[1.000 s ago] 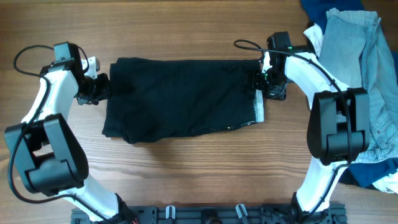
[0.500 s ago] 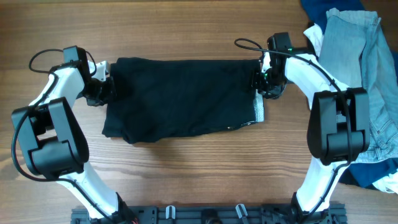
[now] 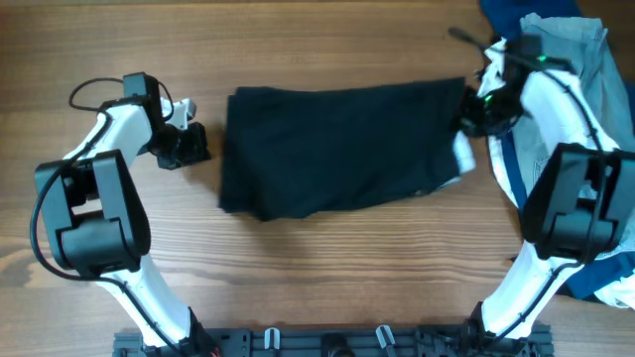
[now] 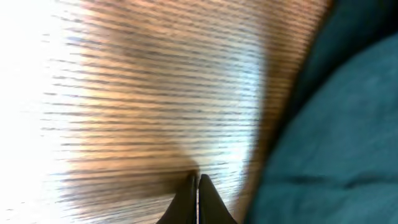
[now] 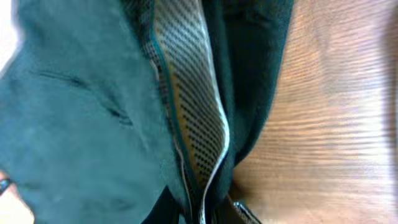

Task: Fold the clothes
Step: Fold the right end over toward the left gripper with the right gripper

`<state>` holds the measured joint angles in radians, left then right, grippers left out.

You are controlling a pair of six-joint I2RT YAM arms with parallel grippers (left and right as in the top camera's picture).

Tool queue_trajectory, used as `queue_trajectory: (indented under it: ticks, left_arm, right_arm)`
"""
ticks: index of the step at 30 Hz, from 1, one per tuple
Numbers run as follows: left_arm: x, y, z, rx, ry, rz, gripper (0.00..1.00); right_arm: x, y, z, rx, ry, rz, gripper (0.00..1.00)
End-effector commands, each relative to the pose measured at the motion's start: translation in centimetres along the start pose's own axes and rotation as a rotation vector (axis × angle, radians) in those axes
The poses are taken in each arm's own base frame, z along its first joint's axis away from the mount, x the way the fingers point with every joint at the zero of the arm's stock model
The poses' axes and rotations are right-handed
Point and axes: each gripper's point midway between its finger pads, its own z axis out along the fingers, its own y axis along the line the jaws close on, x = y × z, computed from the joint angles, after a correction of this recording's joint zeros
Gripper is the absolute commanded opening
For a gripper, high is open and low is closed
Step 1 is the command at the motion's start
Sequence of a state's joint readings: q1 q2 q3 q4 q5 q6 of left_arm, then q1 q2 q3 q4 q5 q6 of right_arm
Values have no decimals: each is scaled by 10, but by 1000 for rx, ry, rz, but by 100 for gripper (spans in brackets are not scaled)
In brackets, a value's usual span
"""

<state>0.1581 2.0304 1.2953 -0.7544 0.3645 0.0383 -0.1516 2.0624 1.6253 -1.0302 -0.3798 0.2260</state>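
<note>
Black shorts lie in the middle of the table, slightly skewed, with their right edge lifted. My right gripper is shut on their right edge; the right wrist view shows the black fabric and a pale mesh lining pinched between the fingers. My left gripper rests on bare wood a short way left of the shorts, not touching them. In the left wrist view its fingertips are pressed together with nothing between them, and the shorts fill the right side.
A pile of other clothes lies at the right edge: light-blue jeans, a white piece and navy fabric. The right arm reaches over this pile. The arm bases stand along the near edge of the wooden table.
The right gripper closed on the shorts' right edge and dragged them to the right. The left gripper closed empty, and the shorts' left edge slid away from it.
</note>
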Motion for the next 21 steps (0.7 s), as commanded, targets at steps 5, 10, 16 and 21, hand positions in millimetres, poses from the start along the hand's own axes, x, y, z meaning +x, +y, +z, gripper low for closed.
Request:
queue_trajectory:
  ticks: [5, 10, 16, 21]
  left_arm:
    - [8, -17, 19, -2, 35, 30, 4]
    - [7, -22, 21, -1, 30, 42, 4]
    - [3, -35, 26, 4, 13, 85, 4]
    - [1, -35, 26, 5, 7, 89, 4]
  right_arm:
    - [45, 118, -3, 3, 34, -308, 4]
    - [97, 210, 21, -61, 25, -465, 4]
    - [114, 257, 23, -132, -20, -471, 4]
    - [120, 293, 24, -200, -78, -474, 4]
